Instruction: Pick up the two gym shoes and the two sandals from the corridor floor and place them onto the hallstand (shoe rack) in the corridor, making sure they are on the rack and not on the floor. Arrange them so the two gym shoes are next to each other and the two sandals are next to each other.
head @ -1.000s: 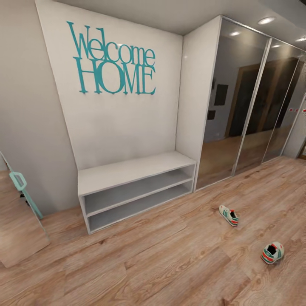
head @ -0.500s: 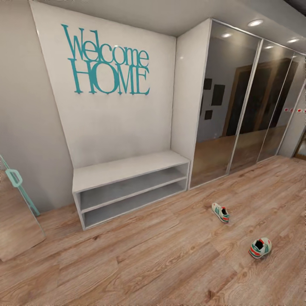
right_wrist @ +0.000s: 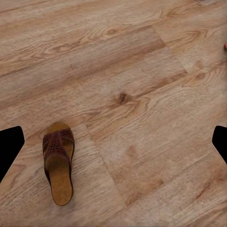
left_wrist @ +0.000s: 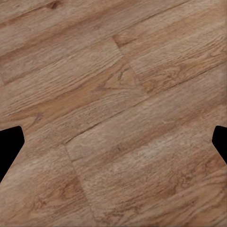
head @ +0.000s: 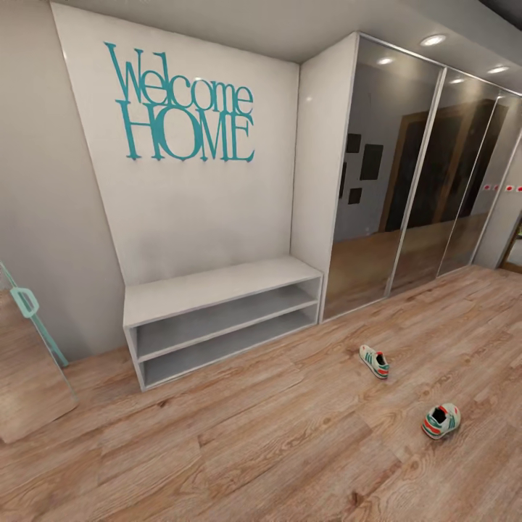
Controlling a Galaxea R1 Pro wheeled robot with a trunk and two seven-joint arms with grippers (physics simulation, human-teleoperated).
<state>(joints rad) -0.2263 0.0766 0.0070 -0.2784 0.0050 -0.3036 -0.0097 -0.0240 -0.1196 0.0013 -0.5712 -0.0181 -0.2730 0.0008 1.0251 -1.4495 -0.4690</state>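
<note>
At the far left of your head view a mirror with a teal frame (head: 32, 319) leans against the wall. Swing the base carelessly and you may clip it.

Next comes the white bench (head: 217, 319) under the teal "Welcome HOME" lettering (head: 181, 105). Judging by its plain tall back, it is probably the hallstand the task means, so shoes placed there would likely land on the right unit.

Further right are the mirrored wardrobe doors (head: 406, 181); their reflections could mislead you about where the floor ends.

The two gym shoes lie on the corridor floor (head: 254, 435) right of centre, well apart from each other: the farther gym shoe (head: 374, 361) sits in front of the wardrobe, the nearer gym shoe (head: 441, 420) further right. Both are still far from your arms.

Your left end effector (left_wrist: 113, 142) hangs over bare planks with its fingertips wide apart and nothing between them. Your right end effector (right_wrist: 113, 142) is likewise spread and empty. One brown sandal (right_wrist: 58, 162) lies on the floor off to one side of it, not between the fingers. Descend as aligned and you would close on air or nudge it away. The second sandal is not yet located, so you risk leaving it behind.
</note>
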